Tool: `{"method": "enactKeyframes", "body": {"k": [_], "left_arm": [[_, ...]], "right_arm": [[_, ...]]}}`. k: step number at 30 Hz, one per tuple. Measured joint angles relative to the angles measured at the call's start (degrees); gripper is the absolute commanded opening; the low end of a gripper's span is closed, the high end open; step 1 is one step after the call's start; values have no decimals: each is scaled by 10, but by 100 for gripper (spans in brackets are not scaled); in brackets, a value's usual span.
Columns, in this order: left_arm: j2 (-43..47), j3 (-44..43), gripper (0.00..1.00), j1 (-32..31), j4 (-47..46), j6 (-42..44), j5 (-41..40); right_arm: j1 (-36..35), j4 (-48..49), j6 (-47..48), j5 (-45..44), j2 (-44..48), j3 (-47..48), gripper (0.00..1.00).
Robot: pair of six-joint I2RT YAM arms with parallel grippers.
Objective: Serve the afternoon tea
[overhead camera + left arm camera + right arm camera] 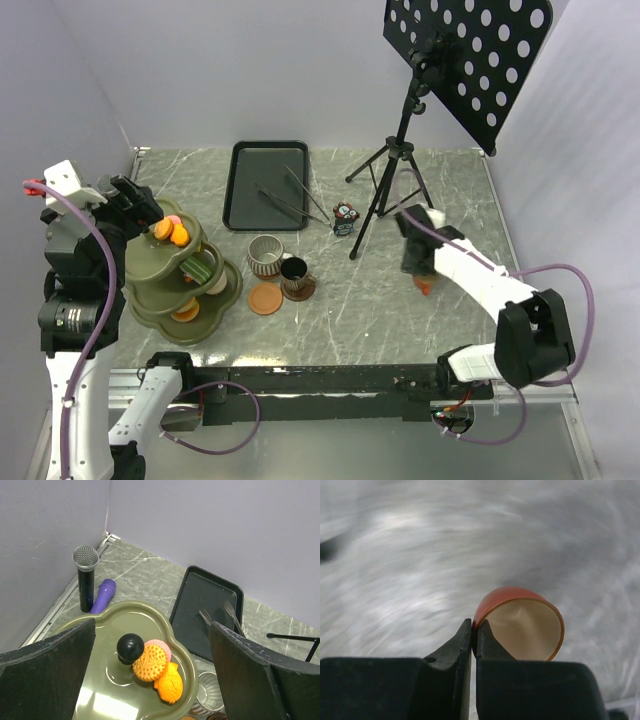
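The copper cup (pixel 530 625) is pinched by its rim in the right gripper (pixel 474 630), whose fingers are pressed together on the thin wall, right of the other crockery and well apart from it. The grey cup (pixel 266 255) and the dark cup (pixel 295 272) are set beside the tiered stand (pixel 225 290), with one bare saucer (pixel 265 299) just in front, so the cup setting is judged part done. The pastries (pixel 150 662) lie on the stand beneath the spread left gripper (pixel 152 630), none yet served.
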State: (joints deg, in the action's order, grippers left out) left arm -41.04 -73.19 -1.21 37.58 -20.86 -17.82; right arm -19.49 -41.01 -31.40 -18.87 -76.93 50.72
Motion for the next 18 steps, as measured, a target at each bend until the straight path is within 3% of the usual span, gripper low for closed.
{"method": "enactKeyframes", "body": {"k": [4, 9, 18], "left_arm": [[-9, 0, 100, 0, -1, 0, 7], [-10, 0, 100, 0, -1, 0, 10], [-9, 0, 100, 0, -1, 0, 15]], "right_arm": [[-112, 38, 83, 35, 30, 31, 0], [-203, 44, 172, 78, 37, 117, 0], [-355, 28, 304, 143, -103, 378, 0]]}}
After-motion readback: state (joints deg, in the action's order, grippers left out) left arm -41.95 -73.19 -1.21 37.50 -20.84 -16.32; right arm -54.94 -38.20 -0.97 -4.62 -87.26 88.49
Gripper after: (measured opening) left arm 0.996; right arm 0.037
